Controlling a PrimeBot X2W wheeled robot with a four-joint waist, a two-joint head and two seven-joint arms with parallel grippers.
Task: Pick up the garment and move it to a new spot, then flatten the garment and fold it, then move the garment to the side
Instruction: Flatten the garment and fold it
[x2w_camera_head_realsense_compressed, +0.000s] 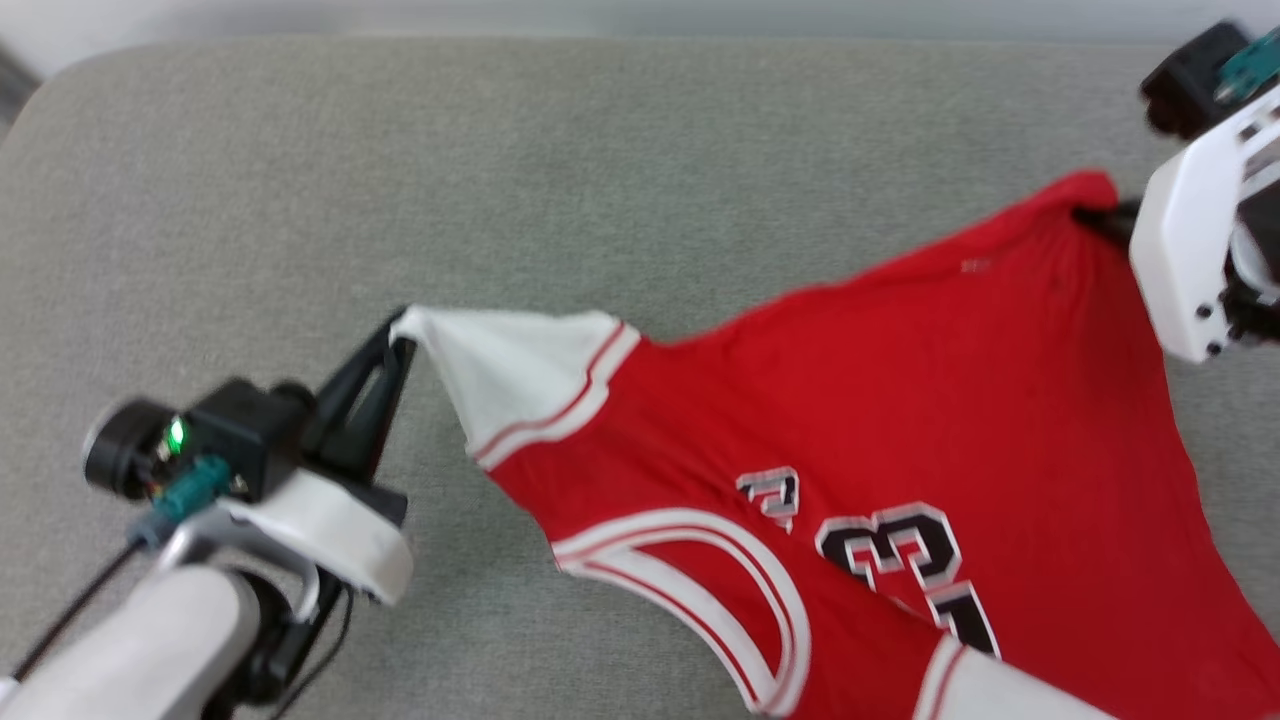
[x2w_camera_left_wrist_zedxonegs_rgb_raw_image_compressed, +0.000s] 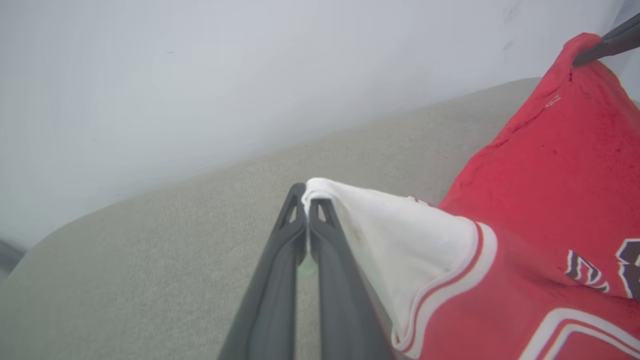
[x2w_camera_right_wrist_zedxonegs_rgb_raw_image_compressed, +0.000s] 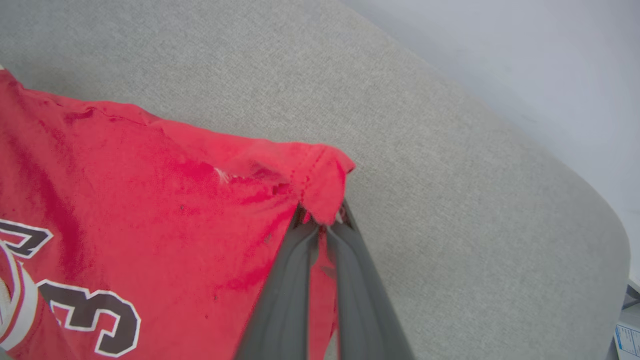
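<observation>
Black-and-white numeral 3, on garment

Garment: red T-shirt with white short sleeves, red-and-white stripe trim and black-and-white numerals; printed side up; drawn taut on a diagonal between one lifted white sleeve tip and a lifted red hem corner.

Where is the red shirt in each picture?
Head view: the red shirt spreads from the middle to the right edge.
Left wrist view: right side, its white sleeve pinched by the left hand.
Right wrist view: left half, its red corner pinched by the right hand.
Shared landmark: the grey cushion under it.
</observation>
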